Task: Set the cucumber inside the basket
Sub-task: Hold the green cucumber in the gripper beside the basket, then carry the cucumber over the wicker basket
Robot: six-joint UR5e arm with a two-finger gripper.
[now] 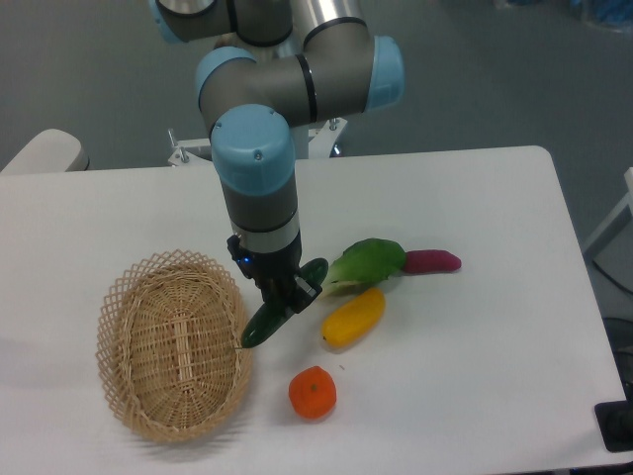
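One white table (pixel 475 396) carries everything. At its near left sits the oval wicker basket (pixel 173 341). Just right of the basket's rim, the gripper (pixel 285 297) has its jaws clamped on the middle of the dark green cucumber (pixel 267 322), which is tilted with its lower end beside the rim. Farther right lie a leafy green vegetable (pixel 371 262), a yellow vegetable (pixel 353 317), a purple vegetable (pixel 432 261) and, nearer, an orange (pixel 313 392).

1. Lab or robotics test room: my UR5e arm (pixel 259 188) is bolted to a metal mount (pixel 198 148) at the edge of a plain white table (pixel 475 356).
2. Grey floor (pixel 475 79) all round, no household fittings.
3. Toy produce and a wicker basket (pixel 173 341) laid out as test props.
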